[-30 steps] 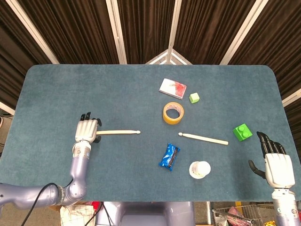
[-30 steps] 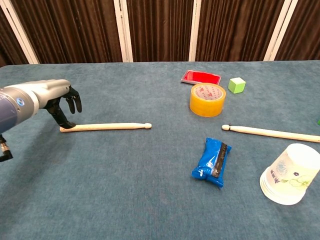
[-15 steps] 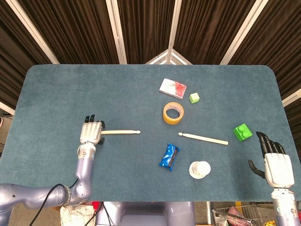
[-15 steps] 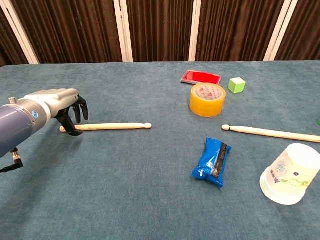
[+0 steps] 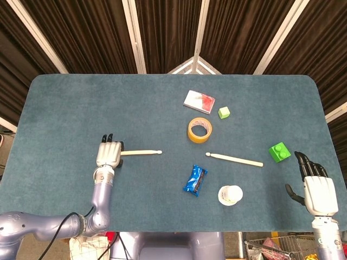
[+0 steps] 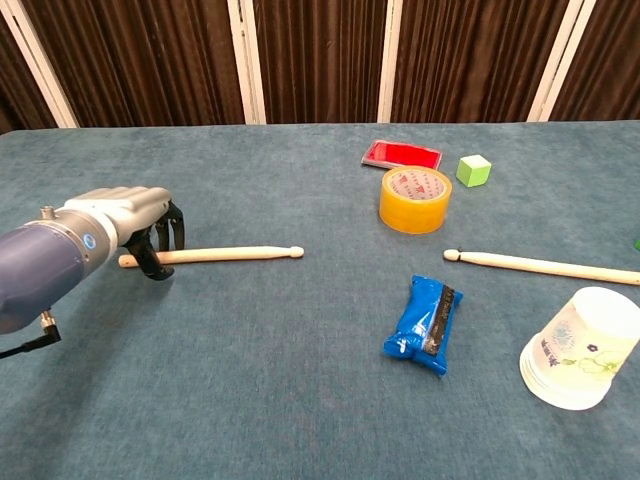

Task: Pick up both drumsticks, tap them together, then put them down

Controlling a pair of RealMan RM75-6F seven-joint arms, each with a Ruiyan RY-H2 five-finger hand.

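So the left hand point(image 6: 135, 215) sits over the butt end of the left drumstick point(image 6: 235, 254) at the left-middle of the chest view, fingers curled down around it but whether they're actually gripping I can't tell; stick lies flat on the table point(image 5: 108, 103); the other drumstick point(image 5: 236, 158) lies right of centre, just below the tape roll point(image 5: 199, 130); the right hand point(image 5: 316, 187) hangs at the lower right of the head view, fingers spread, holding nothing, well apart from its stick.
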